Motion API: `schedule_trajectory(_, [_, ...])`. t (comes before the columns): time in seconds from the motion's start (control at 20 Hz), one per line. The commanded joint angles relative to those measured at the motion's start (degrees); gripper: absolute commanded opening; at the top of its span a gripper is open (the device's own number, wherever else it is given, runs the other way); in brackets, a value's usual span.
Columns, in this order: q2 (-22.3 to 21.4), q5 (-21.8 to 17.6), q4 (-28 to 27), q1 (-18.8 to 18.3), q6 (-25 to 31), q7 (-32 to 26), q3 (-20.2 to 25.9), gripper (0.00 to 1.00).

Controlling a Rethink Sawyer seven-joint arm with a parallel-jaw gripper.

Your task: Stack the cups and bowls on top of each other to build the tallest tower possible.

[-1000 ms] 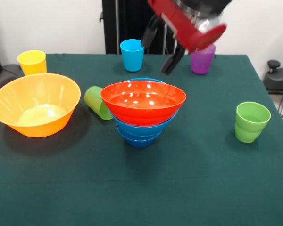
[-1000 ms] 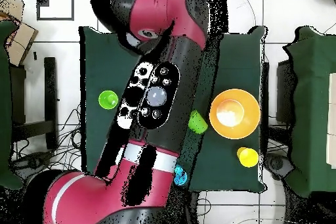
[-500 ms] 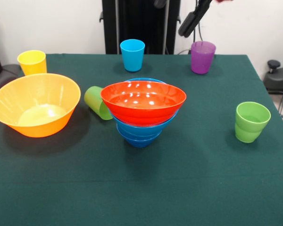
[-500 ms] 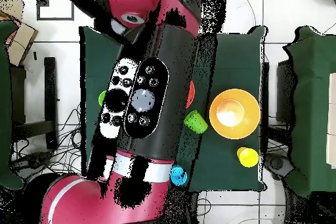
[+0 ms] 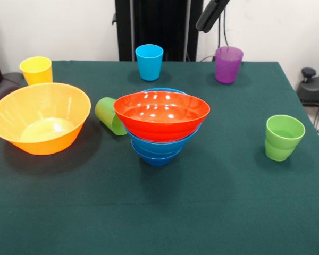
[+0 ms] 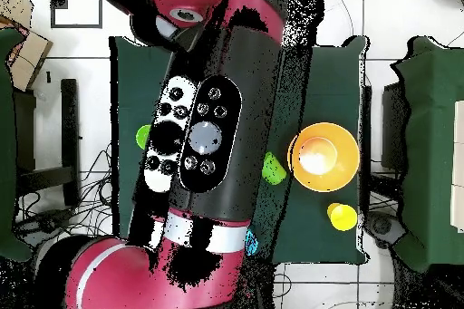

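The tower stands mid-table: an orange-red bowl (image 5: pixel 161 114) nested on top of blue bowls (image 5: pixel 158 150). A big yellow-orange bowl (image 5: pixel 40 118) sits apart at the left, also seen from above (image 6: pixel 324 156). Beside the tower a green cup (image 5: pixel 110 115) lies on its side. A yellow cup (image 5: pixel 36 70), a light blue cup (image 5: pixel 149 61), a purple cup (image 5: pixel 228 64) and another green cup (image 5: pixel 283 137) stand upright. My gripper (image 5: pixel 211 15) shows only as a dark tip at the top edge, high above the purple cup. In the overhead view my arm (image 6: pixel 204 133) hides the tower.
The dark green tablecloth (image 5: pixel 202 212) covers the whole table. From above, the yellow cup (image 6: pixel 343 217) sits near a table corner, and the lying green cup (image 6: pixel 271 168) shows beside the arm.
The gripper has risen from well above the table's far side, near the purple cup, to the top edge of the front view. No cup or bowl has moved.
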Motion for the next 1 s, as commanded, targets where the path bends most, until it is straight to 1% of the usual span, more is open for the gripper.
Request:
schedule_trajectory(0.05, [2.07, -1.27, 0.85, -1.12, 2.15, -3.99, 3.61, 1.00])
schedule_trajectory(0.2, [2.32, -1.60, 1.06, -1.59, 0.93, -4.93, 3.93, 1.00])
schedule_trajectory(0.5, [1.45, -3.12, 5.37, -1.64, -4.12, -6.40, 5.37, 1.00])
schedule_trajectory(0.75, [1.97, -3.48, 5.31, -3.02, -5.88, -8.69, 5.81, 1.00])
schedule_trajectory(0.8, [1.56, -3.90, 7.01, -2.91, -7.42, -9.14, 6.27, 1.00])
schedule_trajectory(1.0, [1.76, -4.32, 7.64, -3.60, -9.16, -10.79, 6.74, 1.00])
